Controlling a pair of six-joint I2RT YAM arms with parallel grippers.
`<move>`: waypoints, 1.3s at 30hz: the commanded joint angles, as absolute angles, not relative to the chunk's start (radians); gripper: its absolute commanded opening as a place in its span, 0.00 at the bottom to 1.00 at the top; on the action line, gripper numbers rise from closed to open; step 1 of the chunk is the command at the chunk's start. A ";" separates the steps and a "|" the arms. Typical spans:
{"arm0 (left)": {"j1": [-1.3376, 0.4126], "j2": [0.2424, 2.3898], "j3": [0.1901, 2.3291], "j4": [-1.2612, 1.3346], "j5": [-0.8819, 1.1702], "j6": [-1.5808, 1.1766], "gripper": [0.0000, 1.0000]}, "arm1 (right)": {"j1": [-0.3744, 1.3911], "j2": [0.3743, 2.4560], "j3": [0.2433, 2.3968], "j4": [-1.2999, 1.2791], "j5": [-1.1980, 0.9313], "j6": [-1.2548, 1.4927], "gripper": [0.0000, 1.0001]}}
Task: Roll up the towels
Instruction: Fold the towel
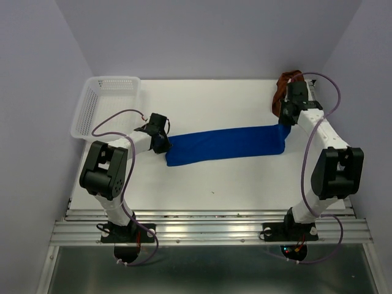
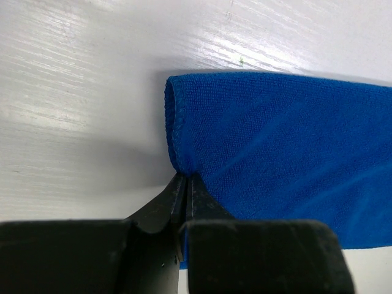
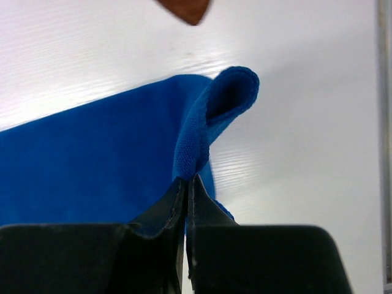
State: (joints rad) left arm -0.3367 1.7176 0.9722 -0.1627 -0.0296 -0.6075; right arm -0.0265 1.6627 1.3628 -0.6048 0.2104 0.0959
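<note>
The royal blue towel (image 1: 226,144) lies folded into a long strip across the middle of the white table, stretched between both arms. My left gripper (image 1: 164,144) is shut on its left end; in the left wrist view the jaws pinch the towel's (image 2: 275,147) left edge at my gripper (image 2: 187,179). My right gripper (image 1: 285,124) is shut on the right end; in the right wrist view the towel's (image 3: 110,159) edge curls up above my gripper (image 3: 188,179). The rust-brown towel (image 1: 283,90) lies bunched at the back right, partly hidden behind the right arm; its tip shows in the right wrist view (image 3: 187,9).
A white perforated basket (image 1: 105,104) stands at the back left corner of the table. Lilac walls close in the table on three sides. The metal rail with the arm bases (image 1: 208,231) runs along the near edge.
</note>
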 commanded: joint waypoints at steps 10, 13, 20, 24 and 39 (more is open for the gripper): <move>-0.347 1.683 0.923 -0.173 -0.015 -0.614 0.07 | 0.374 1.646 1.476 -0.687 0.186 0.274 0.01; -0.345 1.675 0.914 -0.167 -0.012 -0.614 0.07 | 0.460 1.686 1.535 -0.687 0.183 0.316 0.01; -0.345 1.654 0.894 -0.156 -0.005 -0.612 0.07 | 0.595 1.747 1.592 -0.643 0.114 0.402 0.01; -0.347 1.643 0.882 -0.155 -0.005 -0.612 0.07 | 0.656 1.782 1.631 -0.634 0.132 0.443 0.01; -0.347 1.625 0.868 -0.146 0.032 -0.604 0.07 | 0.784 1.924 1.790 -0.606 0.163 0.503 0.02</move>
State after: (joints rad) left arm -0.3393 1.6611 0.8917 -0.1101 0.0158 -0.6155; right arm 0.7586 1.9068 1.7279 -0.6548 0.1345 0.4702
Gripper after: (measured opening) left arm 0.108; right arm 0.034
